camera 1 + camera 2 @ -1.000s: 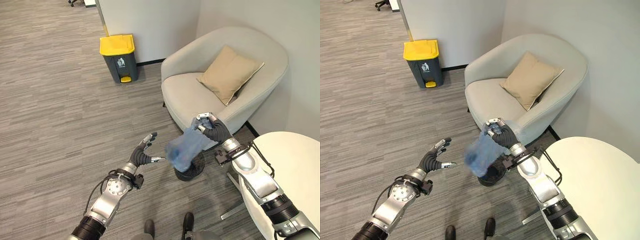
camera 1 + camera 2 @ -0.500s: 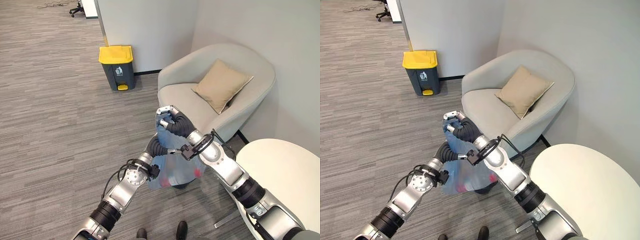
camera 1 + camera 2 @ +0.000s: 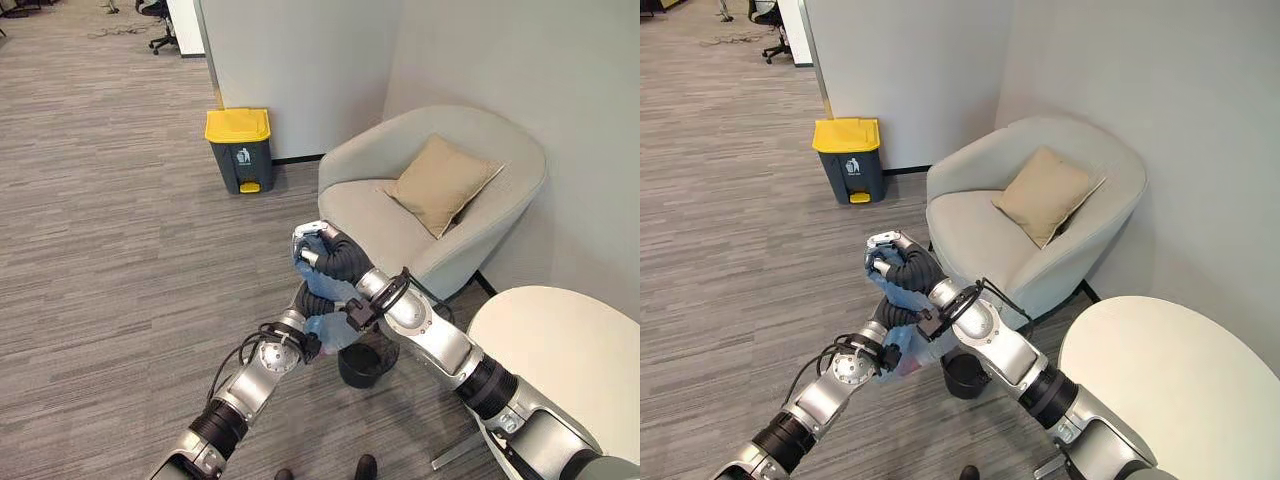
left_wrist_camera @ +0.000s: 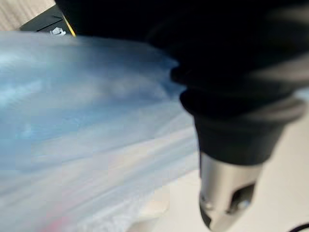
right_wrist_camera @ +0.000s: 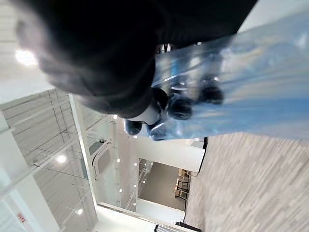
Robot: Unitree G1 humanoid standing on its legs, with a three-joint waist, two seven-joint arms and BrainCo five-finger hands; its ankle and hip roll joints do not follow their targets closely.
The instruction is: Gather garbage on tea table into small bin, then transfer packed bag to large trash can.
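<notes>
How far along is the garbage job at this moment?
Done: the blue bag is out of the small bin. In hand: the right hand grips its top; the left hand is against its side. Left: carrying it to the yellow-lidded trash can by the wall.

We see a translucent blue bag [image 3: 325, 300], a small black bin [image 3: 360, 366], a dark grey trash can [image 3: 241, 150] with a yellow lid, a light grey armchair [image 3: 440, 200] and a tan cushion [image 3: 443, 183].

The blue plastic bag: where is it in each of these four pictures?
Left eye view: blue bag at centre, gripped at its top by the right hand.
Right eye view: left of centre.
Left wrist view: across the left side.
Right wrist view: right side.
Shared landmark: yellow-lidded trash can.
</notes>
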